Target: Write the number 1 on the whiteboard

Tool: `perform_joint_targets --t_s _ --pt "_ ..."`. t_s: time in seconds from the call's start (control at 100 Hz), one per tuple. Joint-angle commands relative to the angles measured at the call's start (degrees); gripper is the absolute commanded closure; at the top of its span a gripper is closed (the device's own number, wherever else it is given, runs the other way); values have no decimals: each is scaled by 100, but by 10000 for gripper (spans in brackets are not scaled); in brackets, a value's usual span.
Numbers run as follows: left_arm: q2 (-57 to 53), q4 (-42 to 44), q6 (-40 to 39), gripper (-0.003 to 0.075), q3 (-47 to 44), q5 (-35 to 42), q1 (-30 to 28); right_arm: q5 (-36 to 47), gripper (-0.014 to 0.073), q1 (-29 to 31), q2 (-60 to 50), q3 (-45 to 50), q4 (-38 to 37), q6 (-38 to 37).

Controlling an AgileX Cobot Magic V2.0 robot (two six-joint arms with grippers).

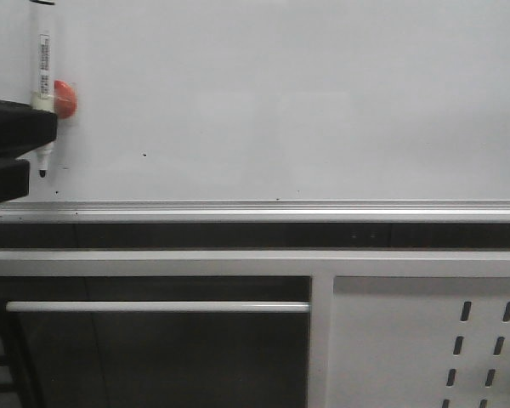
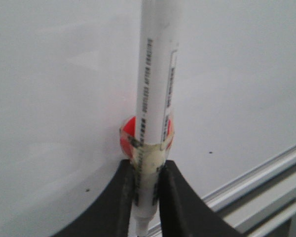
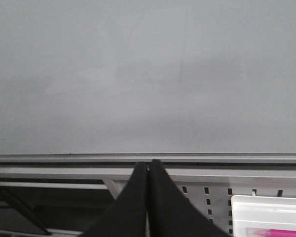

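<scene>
Whiteboard point(image 1: 306, 102), glossy white with a silver frame, fills my view, bearing only specks. Near its left edge my left gripper point(image 1: 8, 157) clamps a white marker point(image 1: 43, 76), tip down. My right gripper point(image 3: 148, 170) is pressed closed, empty.

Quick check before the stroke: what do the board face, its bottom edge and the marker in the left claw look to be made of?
Whiteboard: glossy white coated face, judging by the soft glare; the coating type is unclear. Its frame edge: brushed silver metal, probably aluminium. Marker: smooth white plastic barrel with printed text, yellowish tape and a red-orange piece near the grip. Left claw: matte black, likely plastic or rubber.
</scene>
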State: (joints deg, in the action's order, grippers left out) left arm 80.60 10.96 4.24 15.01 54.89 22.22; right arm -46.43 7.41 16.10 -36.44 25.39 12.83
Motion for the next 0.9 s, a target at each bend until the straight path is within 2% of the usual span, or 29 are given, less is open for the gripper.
perform_joint_targets --t_s 0.0,0.16,0.47,0.61,0.78,0.89 --pt "-127 422 7 739 115 471 55 165 665 -12 195 -139 622 646" --pt "-264 841 7 739 115 144 55 -322 665 -12 720 -161 1663 1514" --pt "-993 1692 -3 739 127 -1113 55 -1117 665 -12 1769 -567 2118 2482" --pt "-1382 1960 -15 739 300 -2483 170 -1707 665 -12 2385 -796 2778 2870" --pt "-1842 2609 -4 739 850 -4340 784 -2102 661 -12 3067 -1018 3436 3054" --pt "-1898 2650 -4 739 1201 -4869 1134 -2085 661 -12 3318 -1060 3467 3054"
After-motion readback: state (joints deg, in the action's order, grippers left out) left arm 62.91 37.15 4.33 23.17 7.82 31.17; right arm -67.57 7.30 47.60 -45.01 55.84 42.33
